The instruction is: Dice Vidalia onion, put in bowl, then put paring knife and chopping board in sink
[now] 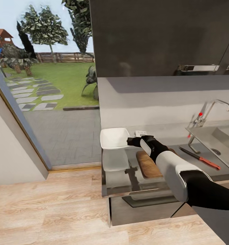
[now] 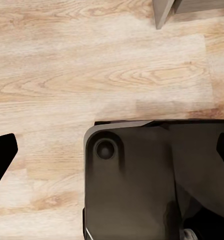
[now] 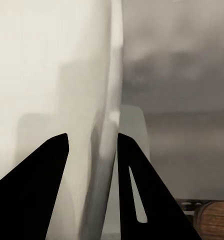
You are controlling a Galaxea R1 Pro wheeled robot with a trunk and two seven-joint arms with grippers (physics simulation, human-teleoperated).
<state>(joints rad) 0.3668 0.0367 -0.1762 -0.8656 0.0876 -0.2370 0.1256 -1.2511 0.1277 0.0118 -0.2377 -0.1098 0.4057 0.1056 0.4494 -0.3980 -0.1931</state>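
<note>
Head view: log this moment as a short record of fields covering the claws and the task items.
right claw: at the white bowl's rim, fingers straddling its wall in the right wrist view
left claw: open, over wood floor and the robot's base
chopping board: on countertop, partly under right arm
paring knife: on countertop, beside sink
onion: not visible

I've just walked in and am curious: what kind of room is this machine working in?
Most likely a home kitchen: a grey countertop with a steel sink and chrome faucet, plus a chopping board. A garden shows outside.
</note>
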